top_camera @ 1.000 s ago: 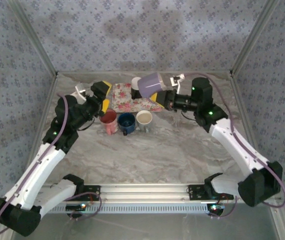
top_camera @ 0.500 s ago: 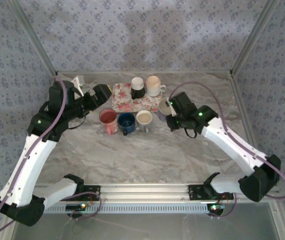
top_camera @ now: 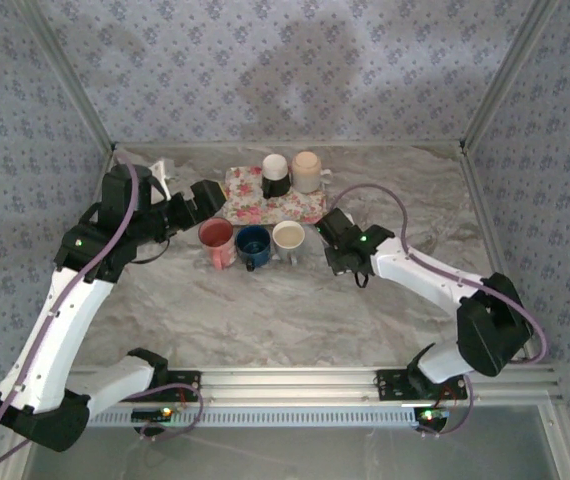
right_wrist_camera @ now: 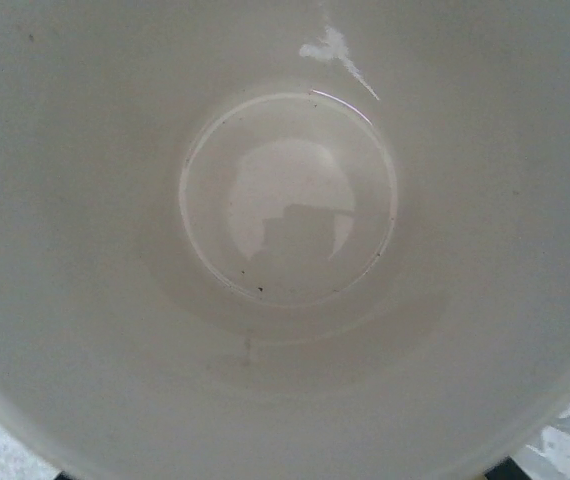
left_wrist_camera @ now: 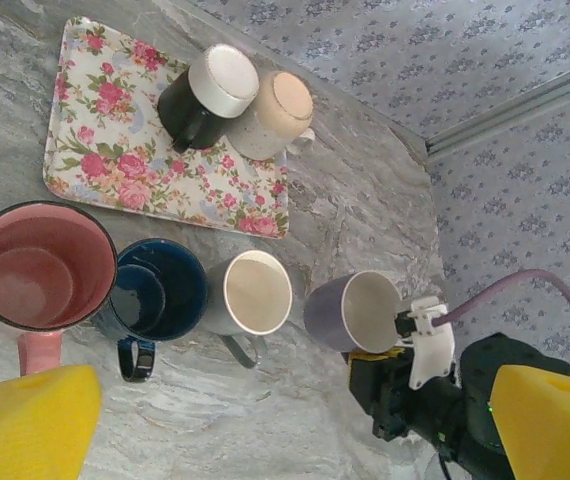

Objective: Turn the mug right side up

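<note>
Two yellow fingers (left_wrist_camera: 25,425) of the left gripper (top_camera: 205,197) are being held apart, empty. Rightward, the lilac mug (left_wrist_camera: 355,312) is being stood mouth-up on the table (left_wrist_camera: 215,425) beside the white mug (left_wrist_camera: 255,292), the turn seemingly done; the right gripper (left_wrist_camera: 397,350) is gripping it by the rim.

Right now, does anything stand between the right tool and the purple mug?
Nothing visible does. The right tool appears to grip the rim of the purple mug, which stands upright beside the white mug.
</note>
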You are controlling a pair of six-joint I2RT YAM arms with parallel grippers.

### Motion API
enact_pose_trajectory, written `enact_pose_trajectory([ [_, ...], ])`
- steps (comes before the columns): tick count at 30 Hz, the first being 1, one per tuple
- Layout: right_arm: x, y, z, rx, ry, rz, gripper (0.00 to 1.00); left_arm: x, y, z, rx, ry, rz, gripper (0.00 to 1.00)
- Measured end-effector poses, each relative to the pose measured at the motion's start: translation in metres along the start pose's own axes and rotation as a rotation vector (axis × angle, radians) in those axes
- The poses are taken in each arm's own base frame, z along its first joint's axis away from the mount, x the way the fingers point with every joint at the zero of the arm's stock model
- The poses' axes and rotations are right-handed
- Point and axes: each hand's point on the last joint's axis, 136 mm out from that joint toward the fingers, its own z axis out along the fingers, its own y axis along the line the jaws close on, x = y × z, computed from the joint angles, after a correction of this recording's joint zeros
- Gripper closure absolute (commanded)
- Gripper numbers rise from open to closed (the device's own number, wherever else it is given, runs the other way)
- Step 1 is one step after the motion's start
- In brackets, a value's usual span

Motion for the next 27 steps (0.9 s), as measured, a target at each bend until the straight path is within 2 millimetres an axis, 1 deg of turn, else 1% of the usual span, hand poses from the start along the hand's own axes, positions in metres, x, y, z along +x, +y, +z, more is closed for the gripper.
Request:
enact_pose_trajectory([
  [5, 0.009, 0.005, 0.021, 0.008, 0.019, 0.099, 1.00, 0.000, 0.000, 0.000, 0.000, 0.001, 0.000, 0.00],
  [8, 0.012, 0.009, 0.029, 0.008, 0.021, 0.141, 1.00, 0.000, 0.000, 0.001, -0.001, 0.001, -0.001, 0.01],
  [14, 0.010, 0.026, 0.038, -0.014, 0.008, 0.168, 1.00, 0.001, 0.002, 0.006, -0.011, 0.012, -0.004, 0.00],
  [25, 0.011, 0.035, 0.050, -0.032, 0.017, 0.214, 1.00, 0.001, 0.003, 0.007, -0.014, 0.015, -0.004, 0.00],
  [27, 0.010, 0.037, 0.051, -0.039, 0.015, 0.219, 0.98, 0.001, 0.003, 0.007, -0.014, 0.015, -0.004, 0.00],
])
